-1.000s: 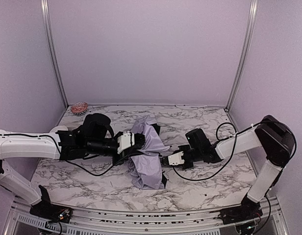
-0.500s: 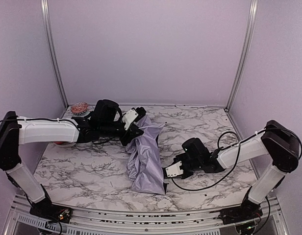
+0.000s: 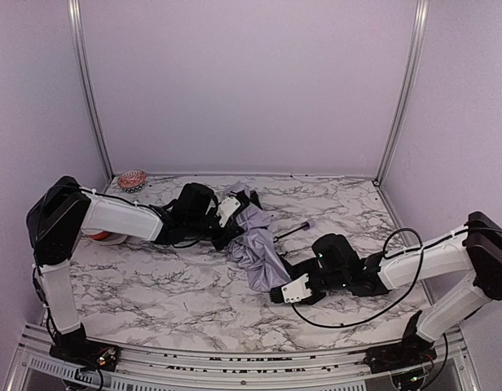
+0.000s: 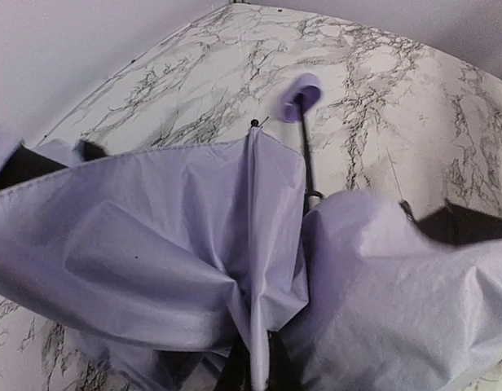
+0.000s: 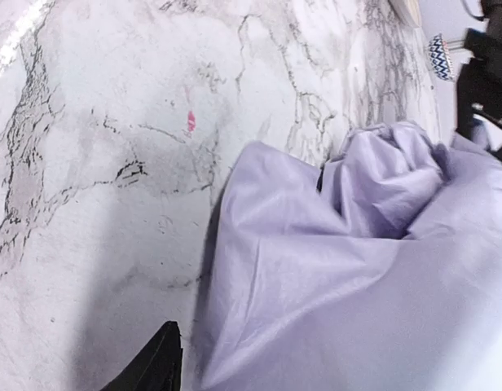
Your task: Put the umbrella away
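White marble-pattern table top [image 3: 153, 285], grey-black veining; one small pink mark [image 5: 191, 120] on it in the right wrist view. Plain pale lavender back wall [image 3: 251, 81] and side walls, meeting at an aluminium left upright [image 3: 86, 90] and right upright [image 3: 402, 90]; metal rail [image 3: 235, 368] along the near edge. Light soft and even, shadows faint

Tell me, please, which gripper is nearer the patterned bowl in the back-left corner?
Left. The left gripper is at the far end of the umbrella, right of the patterned bowl; the right gripper is at its near end, farther away.
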Action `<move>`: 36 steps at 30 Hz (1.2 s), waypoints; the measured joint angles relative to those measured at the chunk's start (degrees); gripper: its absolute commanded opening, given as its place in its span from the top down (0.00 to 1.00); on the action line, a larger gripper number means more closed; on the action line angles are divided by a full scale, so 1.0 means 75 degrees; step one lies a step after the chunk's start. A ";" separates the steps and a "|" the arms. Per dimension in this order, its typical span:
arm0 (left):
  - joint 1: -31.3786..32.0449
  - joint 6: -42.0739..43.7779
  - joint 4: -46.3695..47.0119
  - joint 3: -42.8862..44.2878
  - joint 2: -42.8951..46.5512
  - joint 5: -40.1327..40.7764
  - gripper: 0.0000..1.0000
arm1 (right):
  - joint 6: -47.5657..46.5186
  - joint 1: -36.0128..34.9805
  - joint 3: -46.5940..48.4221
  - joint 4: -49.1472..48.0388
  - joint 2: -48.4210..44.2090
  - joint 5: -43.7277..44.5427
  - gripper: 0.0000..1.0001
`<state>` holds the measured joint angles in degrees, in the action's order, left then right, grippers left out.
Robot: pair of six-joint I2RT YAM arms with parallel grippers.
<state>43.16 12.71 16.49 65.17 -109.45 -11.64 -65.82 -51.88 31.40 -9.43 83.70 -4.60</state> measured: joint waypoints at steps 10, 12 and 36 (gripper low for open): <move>-0.0157 0.0201 -0.0035 -0.0201 -0.0297 -0.0245 1.00 | 0.1014 0.0472 -0.0306 -0.0408 -0.1775 -0.1096 0.40; -0.0160 0.0248 -0.0099 -0.0271 -0.0137 -0.0379 1.00 | 0.1635 0.0868 -0.0286 -0.0755 -0.1988 -0.1440 0.29; 0.0650 0.2337 -0.3220 -0.0256 0.1725 -0.1606 0.01 | 0.7530 0.2862 0.4922 0.0551 0.2046 -0.2410 0.34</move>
<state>48.03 30.24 -7.66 63.24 -96.51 -23.68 -9.34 -30.41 68.31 -5.30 99.04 -22.68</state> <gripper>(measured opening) 0.948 0.661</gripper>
